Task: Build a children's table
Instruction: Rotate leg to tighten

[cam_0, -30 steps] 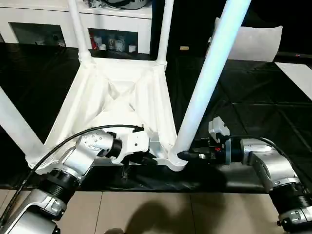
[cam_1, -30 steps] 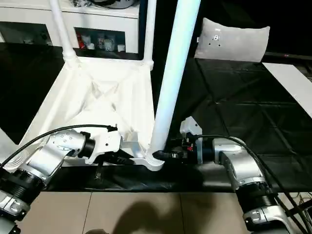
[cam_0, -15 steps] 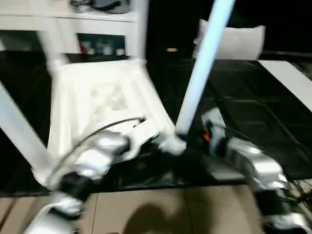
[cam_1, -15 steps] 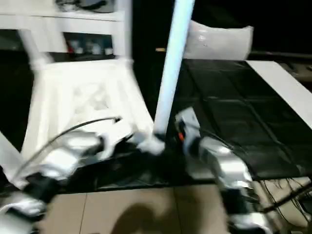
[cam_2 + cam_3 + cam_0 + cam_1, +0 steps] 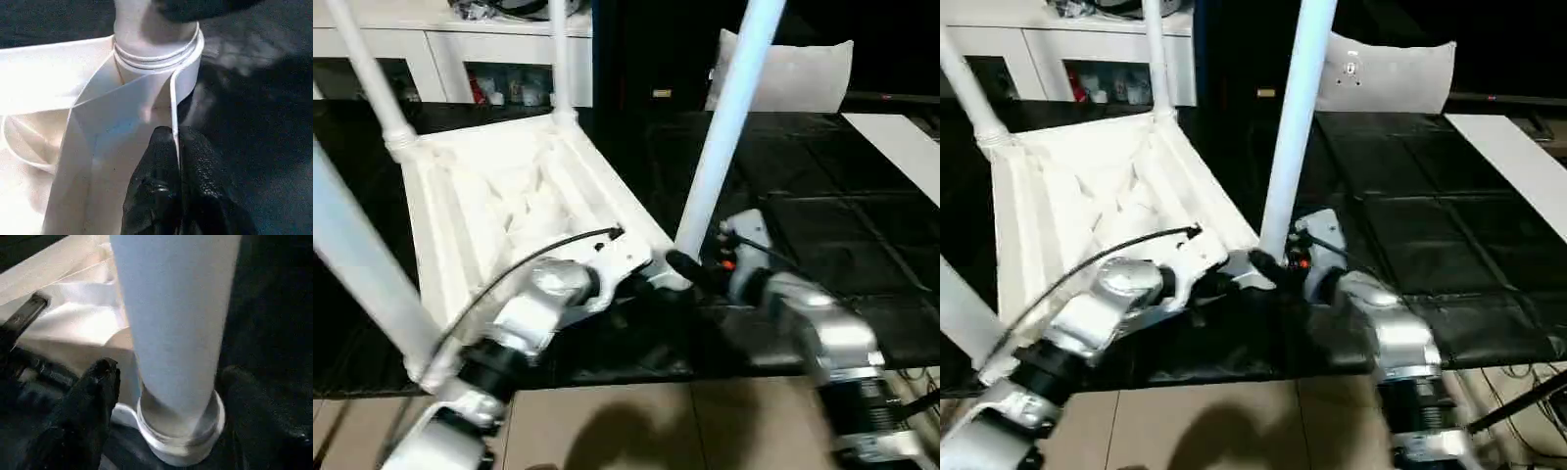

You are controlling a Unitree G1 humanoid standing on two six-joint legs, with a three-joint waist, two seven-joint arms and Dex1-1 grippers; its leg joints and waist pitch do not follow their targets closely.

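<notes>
The all-white plastic children's table (image 5: 509, 206) lies upside down on the black-covered work table (image 5: 822, 225), ribbed underside up and legs standing in its corner sockets. The left gripper (image 5: 177, 161) is pinched closed on the thin rim beside the near socket — the right gripper (image 5: 166, 396) stands open, its fingers (image 5: 95, 396) either side of the long tapered white leg (image 5: 724, 127) at its base.

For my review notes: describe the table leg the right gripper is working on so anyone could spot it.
The white table top lies upside down on the black-covered work table. From its near corner socket rises one leg, between the right gripper's spread fingers; the other legs stand farther off.
</notes>
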